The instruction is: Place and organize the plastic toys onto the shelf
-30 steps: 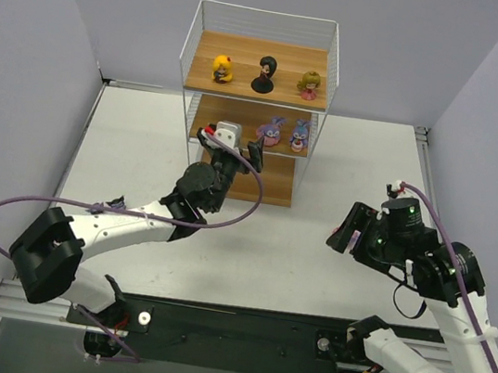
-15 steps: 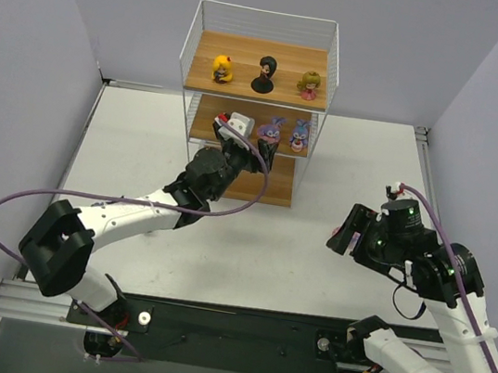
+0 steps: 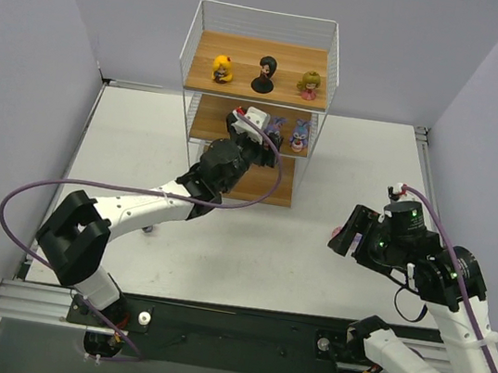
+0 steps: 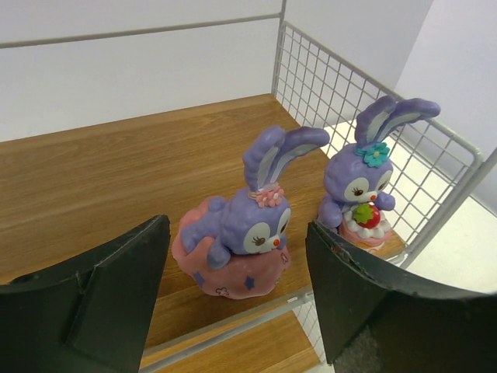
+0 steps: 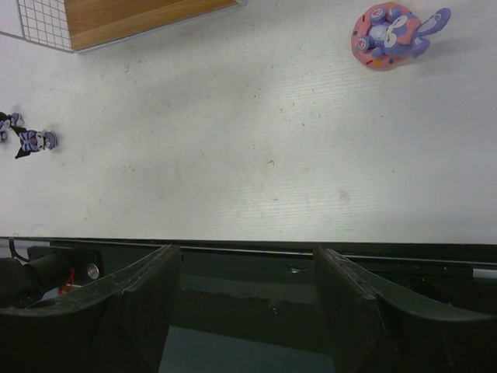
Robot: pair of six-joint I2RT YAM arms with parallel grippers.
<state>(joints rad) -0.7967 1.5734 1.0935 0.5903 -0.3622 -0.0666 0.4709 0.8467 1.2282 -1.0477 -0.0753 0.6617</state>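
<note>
Two toys, frame centre on the shelf [image 4: 101, 171], middle board: lying bunny [image 4: 229, 242], strawberry bunny [image 4: 361, 194]. I see my left end effector [image 4: 234, 229] spread wide, empty (right end effector [image 5: 245, 256] likewise).

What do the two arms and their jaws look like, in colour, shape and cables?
The left arm and the right arm both have white links and bulky black joints. A thin purple cable loops loosely along each. The right arm shows small green lights near its wrist. The jaws are matte black, broad and wedge-shaped.
</note>
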